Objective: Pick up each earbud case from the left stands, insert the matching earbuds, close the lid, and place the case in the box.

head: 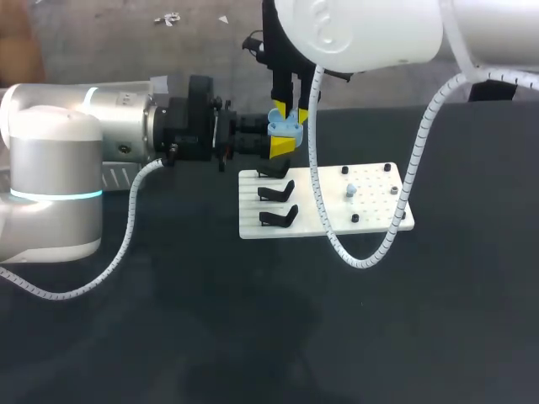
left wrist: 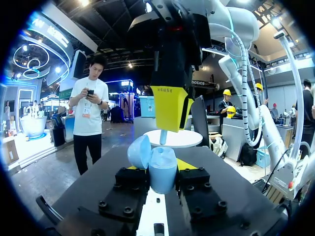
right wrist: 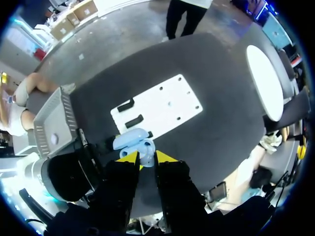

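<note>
A light blue earbud case (head: pixel 286 128) with its lid (left wrist: pixel 140 150) swung open is held in the air above the white stand board (head: pixel 370 181). My left gripper (head: pixel 280 146) comes in sideways and is shut on the case (left wrist: pixel 163 173). My right gripper (head: pixel 291 109) points straight down over the open case, shut on a small pale earbud (left wrist: pixel 162 137) whose stem pokes out just above the case's cavity. In the right wrist view the case (right wrist: pixel 129 140) lies right ahead of my right gripper (right wrist: pixel 146 156). One light blue earbud (head: pixel 349 192) stays on the board.
Three empty black stands (head: pixel 278 194) sit on the board's left part, with black pegs (head: pixel 354 218) on its right part. A grey box (right wrist: pixel 53 123) lies to the left, behind my left arm. The right arm's white cable (head: pixel 362 257) droops over the board.
</note>
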